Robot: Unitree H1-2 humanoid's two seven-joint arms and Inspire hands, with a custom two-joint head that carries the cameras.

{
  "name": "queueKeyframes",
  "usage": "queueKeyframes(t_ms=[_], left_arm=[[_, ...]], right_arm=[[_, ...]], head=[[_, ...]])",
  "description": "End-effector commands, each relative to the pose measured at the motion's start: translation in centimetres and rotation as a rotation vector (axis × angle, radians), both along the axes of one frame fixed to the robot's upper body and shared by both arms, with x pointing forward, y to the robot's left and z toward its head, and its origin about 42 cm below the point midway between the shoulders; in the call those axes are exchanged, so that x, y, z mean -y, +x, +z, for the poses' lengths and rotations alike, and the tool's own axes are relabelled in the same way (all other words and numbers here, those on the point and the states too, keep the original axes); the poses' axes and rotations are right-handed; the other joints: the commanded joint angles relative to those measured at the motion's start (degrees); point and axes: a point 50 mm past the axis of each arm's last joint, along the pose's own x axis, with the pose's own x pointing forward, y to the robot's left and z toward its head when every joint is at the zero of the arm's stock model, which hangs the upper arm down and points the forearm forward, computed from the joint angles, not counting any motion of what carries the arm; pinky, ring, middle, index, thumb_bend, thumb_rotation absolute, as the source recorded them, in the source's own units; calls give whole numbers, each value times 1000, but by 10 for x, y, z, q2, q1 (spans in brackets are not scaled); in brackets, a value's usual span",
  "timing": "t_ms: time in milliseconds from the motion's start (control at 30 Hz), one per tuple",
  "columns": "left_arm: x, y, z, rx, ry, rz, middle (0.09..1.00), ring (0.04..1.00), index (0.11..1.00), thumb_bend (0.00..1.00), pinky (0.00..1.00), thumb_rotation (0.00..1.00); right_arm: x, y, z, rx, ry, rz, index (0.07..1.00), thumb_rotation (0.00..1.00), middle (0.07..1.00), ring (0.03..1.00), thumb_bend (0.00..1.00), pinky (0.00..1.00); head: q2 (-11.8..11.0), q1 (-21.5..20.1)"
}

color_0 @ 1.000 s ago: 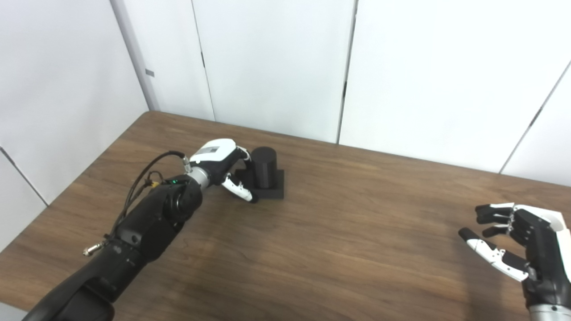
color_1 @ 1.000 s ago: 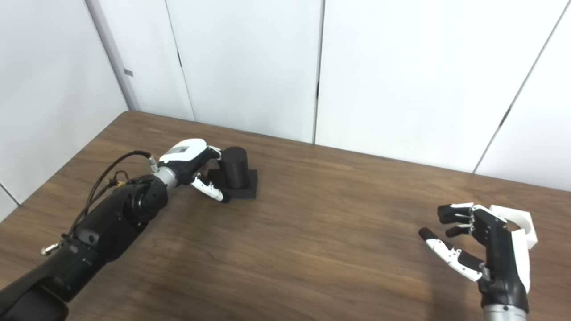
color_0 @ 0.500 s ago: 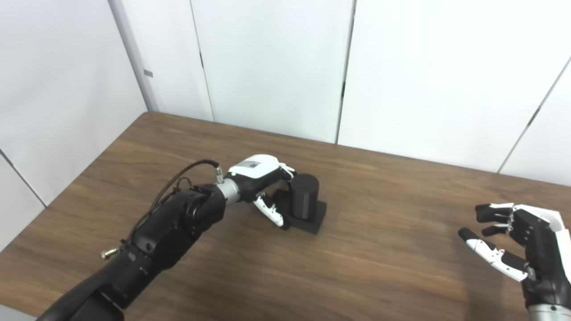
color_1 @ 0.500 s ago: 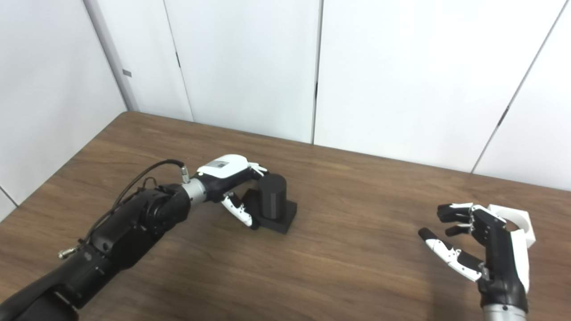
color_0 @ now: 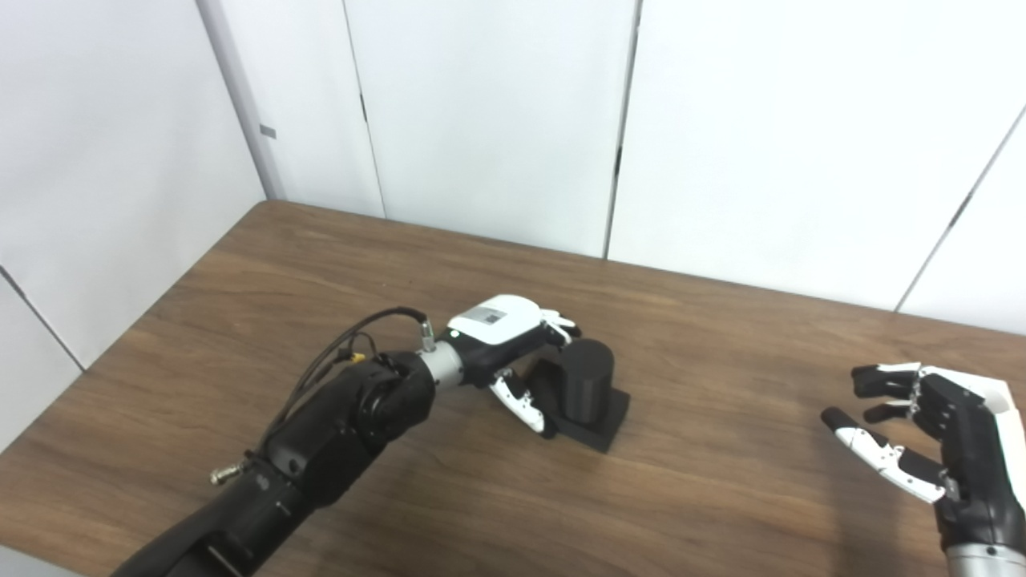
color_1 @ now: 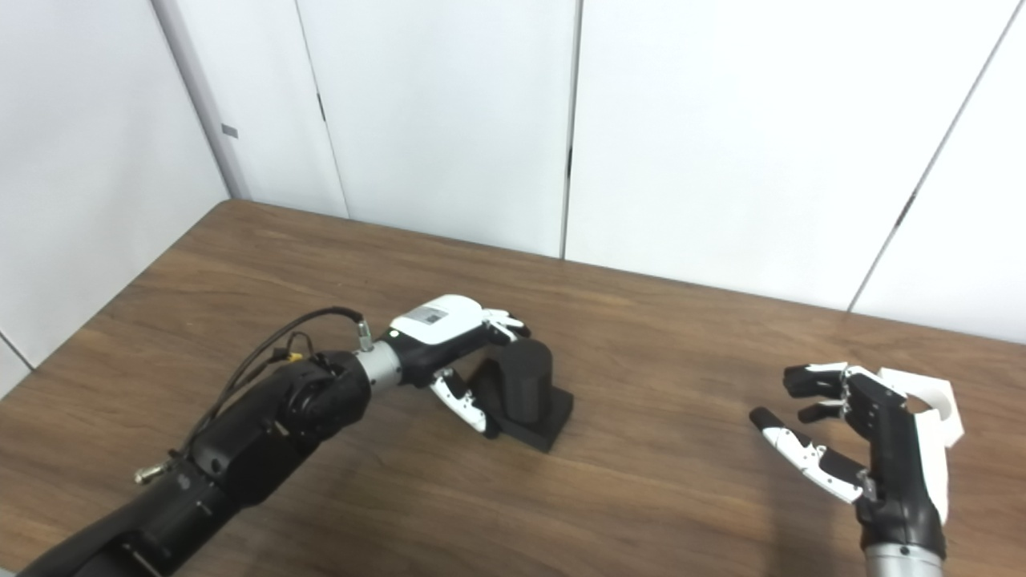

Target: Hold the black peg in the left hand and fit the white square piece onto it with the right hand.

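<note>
So the black peg (color_0: 586, 390) just got dragged a good way across the table (color_0: 449, 497). A second ago it was sitting up near the far left part of the tabletop, and now it's pretty much in the middle, still standing upright on its square black base. The left hand (color_0: 513, 353) is wrapped around it, fingers curled behind the cylinder and the thumb down along the near side of the base, so it's holding the peg and it's kept that same grip the whole way over. The base looks a bit rotated compared to where it started, corner pointing more toward me now.

What that means, I'd guess: the peg is being brought to a spot where both arms can reach it comfortably. That's half the job set up.

The other half hasn't started though. The right hand (color_1: 862, 437) is in basically the same place it was a second ago, hovering at the right edge with its fingers curled in and nothing in them. The white square piece (color_1: 930, 409) is lying on the table just behind that hand, partly hidden by it, more visible from the right eye view. It hasn't budged. Peg and white piece are well apart at this point, so that pickup has to come next.
</note>
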Motion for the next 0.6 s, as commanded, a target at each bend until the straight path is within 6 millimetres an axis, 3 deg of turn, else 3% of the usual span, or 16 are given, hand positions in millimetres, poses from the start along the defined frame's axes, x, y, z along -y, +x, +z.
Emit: queueKeyframes(t_ms=[0,333,567], left_arm=[[27,-11,-8,0,33,-120,894,929,491,523,846,71],[49,-23,-23,-22,126,-229,896,939,492,523,852,70],[53,-24,-30,-44,183,-269,901,937,492,523,858,70]], right_arm=[[-1,3,18,91,-10,8,490,119,612,584,495,451],[-2,4,18,109,-4,18,490,118,606,564,495,432],[-6,5,16,117,-8,26,490,119,610,567,495,436]], head=[[3,-7],[14,-40],[25,-90]])
